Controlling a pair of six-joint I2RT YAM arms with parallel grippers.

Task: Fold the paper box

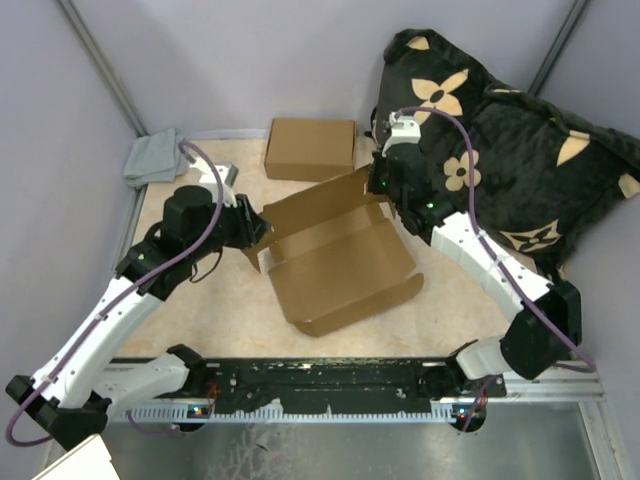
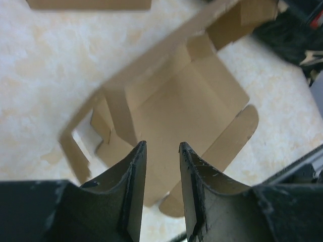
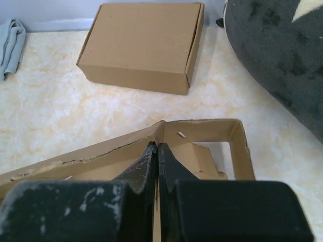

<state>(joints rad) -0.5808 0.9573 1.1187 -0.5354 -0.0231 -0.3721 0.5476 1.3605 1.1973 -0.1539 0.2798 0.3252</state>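
The brown paper box (image 1: 340, 265) lies open and partly folded in the middle of the table, its back wall raised. My right gripper (image 1: 380, 190) is shut on the raised wall near the far right corner; in the right wrist view the fingers (image 3: 158, 146) pinch a thin cardboard edge of the box (image 3: 202, 128). My left gripper (image 1: 262, 232) is open and empty at the box's left side. In the left wrist view its jaws (image 2: 160, 146) stand apart just above the box (image 2: 186, 101), touching nothing.
A closed, folded brown box (image 1: 310, 148) sits at the back, also in the right wrist view (image 3: 144, 43). A grey cloth (image 1: 153, 158) lies at the back left. A black flowered cushion (image 1: 510, 150) fills the back right. A black rail (image 1: 330, 385) runs along the front edge.
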